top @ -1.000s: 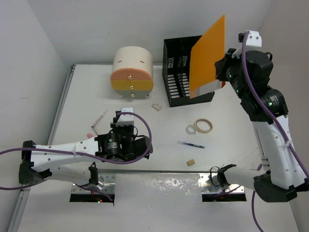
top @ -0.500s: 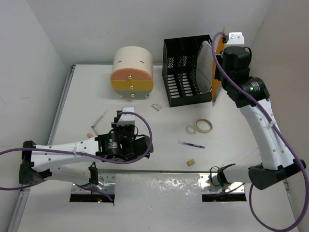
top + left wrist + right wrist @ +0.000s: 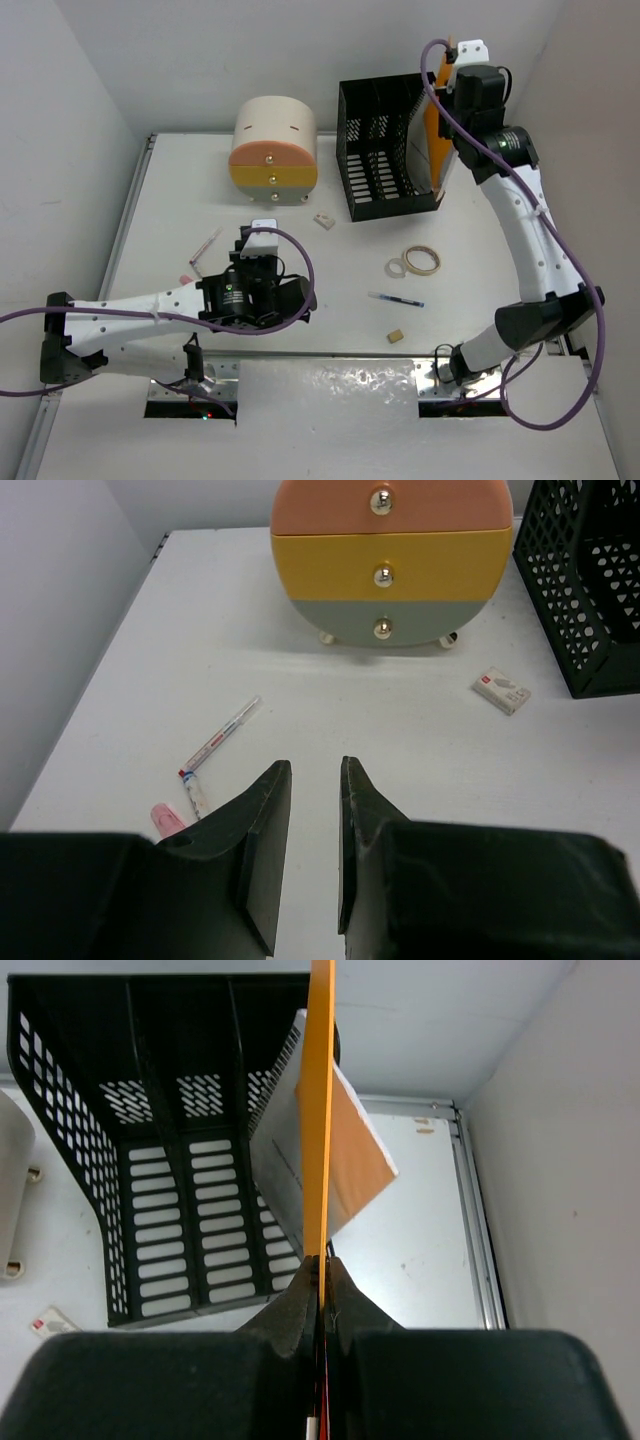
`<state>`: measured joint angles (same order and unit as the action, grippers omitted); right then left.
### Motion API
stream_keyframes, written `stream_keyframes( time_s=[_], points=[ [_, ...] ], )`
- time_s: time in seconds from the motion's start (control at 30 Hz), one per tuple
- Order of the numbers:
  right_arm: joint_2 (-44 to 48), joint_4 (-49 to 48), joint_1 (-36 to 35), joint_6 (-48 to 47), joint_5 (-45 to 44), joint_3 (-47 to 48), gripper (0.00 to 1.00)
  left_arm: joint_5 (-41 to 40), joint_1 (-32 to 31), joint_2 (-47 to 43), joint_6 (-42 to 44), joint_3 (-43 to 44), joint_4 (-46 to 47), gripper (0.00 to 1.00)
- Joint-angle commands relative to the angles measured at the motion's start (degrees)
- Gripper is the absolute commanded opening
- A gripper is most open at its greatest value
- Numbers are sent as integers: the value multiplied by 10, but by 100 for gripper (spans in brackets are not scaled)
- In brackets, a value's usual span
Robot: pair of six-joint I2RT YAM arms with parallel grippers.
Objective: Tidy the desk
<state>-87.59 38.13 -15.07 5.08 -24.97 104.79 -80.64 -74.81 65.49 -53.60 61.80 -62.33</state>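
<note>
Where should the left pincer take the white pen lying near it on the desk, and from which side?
Grip the white pen mid-barrel, from straight above, the left pincer turned across its diagonal line. It lies flat on the desk, long and thin, so only its narrow width fits between the jaws, and the middle should keep it balanced.

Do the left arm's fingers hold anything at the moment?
No, the left fingers stand apart with only bare desk showing between them.
</note>
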Motion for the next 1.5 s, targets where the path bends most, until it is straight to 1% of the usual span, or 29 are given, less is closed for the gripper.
stream_keyframes(
  time_s=[0.0,0.17,0.37,0.53,0.7,0.77,0.8,0.83,0.87,0.9,0.97,1.0,1.03,1.13,1.17,1.2,1.23,1.27,1.3,1.33,1.37,1.43,1.47],
  points=[
    [-16,-72,28,-23,32,45,0,1,10,-3,5,-1,8,19],
    [-33,-108,58,-5,114,38,0,8,14,-1,7,0,10,19],
    [-55,-131,73,5,161,31,0,14,22,4,9,0,16,19],
    [-54,-165,79,10,196,0,0,19,28,5,10,-2,18,19],
    [-82,-128,83,22,202,37,0,22,33,7,10,-3,19,18],
    [-93,-98,83,21,196,59,0,23,34,8,10,-4,19,18],
    [-97,-89,83,20,191,65,9,23,34,7,10,-5,19,18],
    [-99,-78,84,17,187,67,22,25,35,8,10,-5,19,18],
    [-99,-76,85,16,179,70,45,26,36,7,10,-6,19,18],
    [-99,-75,87,16,174,77,54,26,36,8,10,-7,19,18],
    [-100,-68,88,15,170,91,58,29,38,8,10,-7,20,18],
    [-101,-65,90,15,167,108,64,29,38,8,15,-8,24,19],
    [-101,-61,91,13,164,116,66,29,38,8,17,-8,26,19],
    [-93,-62,91,8,146,139,66,30,40,7,23,-9,33,20],
    [-87,-67,91,7,124,139,66,32,41,6,24,-10,35,21],
    [-80,-74,90,6,108,119,67,35,41,6,25,-12,37,21],
    [-54,-105,91,5,88,100,67,43,41,6,25,-15,40,21],
    [-38,-125,91,3,70,76,67,46,41,4,24,-18,46,21],
    [-21,-146,91,5,30,20,67,51,41,3,23,-25,49,21],
    [10,-180,91,8,11,-10,67,58,42,2,23,-28,55,21],
    [25,-195,91,9,-2,-64,67,61,43,-2,23,-33,65,21],
    [62,-220,91,23,-37,-116,67,68,46,-5,24,-41,81,21],
    [73,-227,91,29,-42,-168,67,71,46,-6,25,-45,85,20]
  ],
)
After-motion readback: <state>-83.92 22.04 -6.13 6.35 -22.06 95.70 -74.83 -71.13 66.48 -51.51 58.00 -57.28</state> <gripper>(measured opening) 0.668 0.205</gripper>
